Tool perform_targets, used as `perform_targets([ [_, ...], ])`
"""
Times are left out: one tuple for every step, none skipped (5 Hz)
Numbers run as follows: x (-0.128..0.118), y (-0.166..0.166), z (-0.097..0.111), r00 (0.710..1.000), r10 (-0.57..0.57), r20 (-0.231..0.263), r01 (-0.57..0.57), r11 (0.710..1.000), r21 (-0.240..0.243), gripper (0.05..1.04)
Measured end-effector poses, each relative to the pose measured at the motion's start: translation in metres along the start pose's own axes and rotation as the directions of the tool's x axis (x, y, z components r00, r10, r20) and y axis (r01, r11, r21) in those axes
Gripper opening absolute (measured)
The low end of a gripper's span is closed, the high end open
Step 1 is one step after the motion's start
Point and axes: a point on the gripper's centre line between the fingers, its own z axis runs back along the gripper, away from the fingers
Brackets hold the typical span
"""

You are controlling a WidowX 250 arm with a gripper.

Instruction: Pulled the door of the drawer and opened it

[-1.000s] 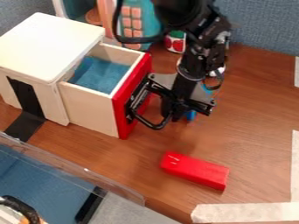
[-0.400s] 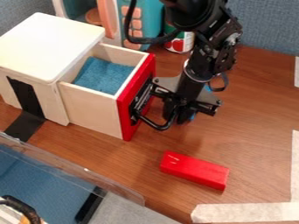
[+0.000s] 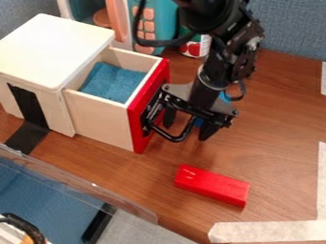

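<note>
Drawer: the drawer (image 3: 98,120) stands well out of the white cabinet (image 3: 54,47), its red front (image 3: 136,131) facing the arm and a blue cloth (image 3: 113,83) lying inside.
Gripper: the gripper (image 3: 187,133) hangs beside the red front, its two fingers spread clearly apart; it grips nothing.
Handle: the black handle (image 3: 174,138) projects from the red front and passes between the parted fingers, one apparently on its inner side; whether either touches it cannot be told.
Step in hand: the pull appears essentially complete, and release of the handle seems to be the present stage.
Next move: the inner finger should clear the handle before the arm (image 3: 214,74) withdraws, since a sideways retreat could catch the handle and drag the drawer.
Red block: the block (image 3: 212,185) lies on the table (image 3: 274,157), apart from the drawer.
Obscured parts: the arm covers much of a blue object (image 3: 198,122) behind the gripper, leaving its form uncertain; black on black, handle and gripper outlines partly merge.
</note>
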Motion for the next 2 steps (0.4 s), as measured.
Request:
perform_targets([
  [0.002,0.009,0.025,0.999,0.005,0.053,-0.003,1.0,-0.027,1.004],
  [-0.001,0.014,0.058,0.997,0.003,0.075,0.004,0.996,-0.095,1.001],
])
